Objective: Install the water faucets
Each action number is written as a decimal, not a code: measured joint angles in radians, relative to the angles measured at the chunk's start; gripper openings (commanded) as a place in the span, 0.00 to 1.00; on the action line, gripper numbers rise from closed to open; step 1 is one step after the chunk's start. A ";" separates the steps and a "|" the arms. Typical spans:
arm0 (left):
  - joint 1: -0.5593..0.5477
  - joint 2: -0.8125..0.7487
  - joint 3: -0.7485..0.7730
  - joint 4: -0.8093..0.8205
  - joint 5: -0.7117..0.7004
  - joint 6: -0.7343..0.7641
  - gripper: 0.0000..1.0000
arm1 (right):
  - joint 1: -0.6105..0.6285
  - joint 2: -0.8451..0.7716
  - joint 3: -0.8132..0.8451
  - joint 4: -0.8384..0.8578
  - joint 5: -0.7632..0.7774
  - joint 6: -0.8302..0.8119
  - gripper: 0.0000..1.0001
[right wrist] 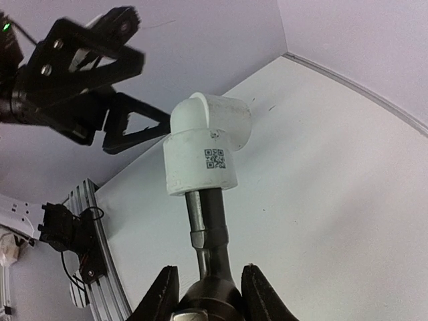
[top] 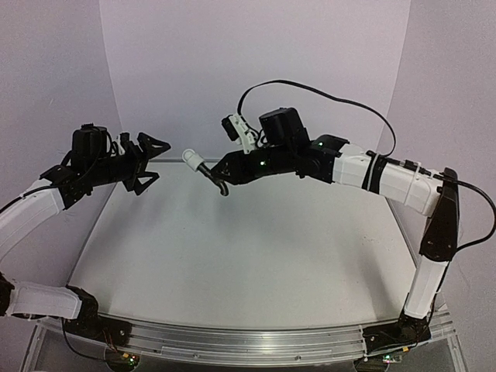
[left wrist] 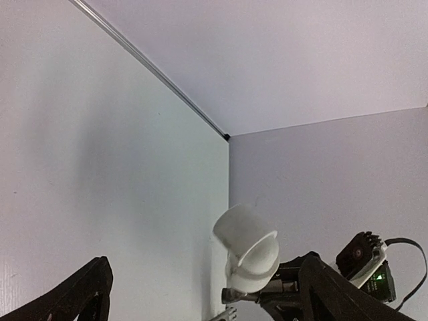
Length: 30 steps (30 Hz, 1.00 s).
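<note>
My right gripper [top: 226, 172] is shut on the dark metal faucet [top: 211, 175] and holds it in the air over the back of the table. A white elbow fitting [top: 190, 157] with a small printed code sits on the faucet's end. In the right wrist view the faucet stem [right wrist: 210, 231] runs up from between my fingers [right wrist: 164, 294] into the fitting [right wrist: 204, 150]. My left gripper [top: 155, 163] is open and empty, a short way left of the fitting and facing it. The left wrist view shows the fitting [left wrist: 247, 247] just ahead of that gripper [left wrist: 206, 267].
The white table [top: 248, 248] lies below both arms, with purple walls behind and at the sides. An aluminium rail [top: 232, 341] runs along the near edge by the arm bases. A black cable [top: 341, 97] loops above the right arm.
</note>
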 measured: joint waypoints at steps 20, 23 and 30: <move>0.000 -0.058 0.001 -0.087 -0.045 0.242 0.99 | -0.522 0.031 -0.337 -0.012 0.674 -0.057 0.00; 0.000 -0.050 0.001 -0.085 -0.031 0.255 0.99 | -0.574 0.094 -0.326 -0.001 0.751 -0.120 0.00; 0.000 -0.033 0.001 -0.086 -0.006 0.267 0.99 | -0.655 0.292 -0.269 0.002 0.859 -0.247 0.00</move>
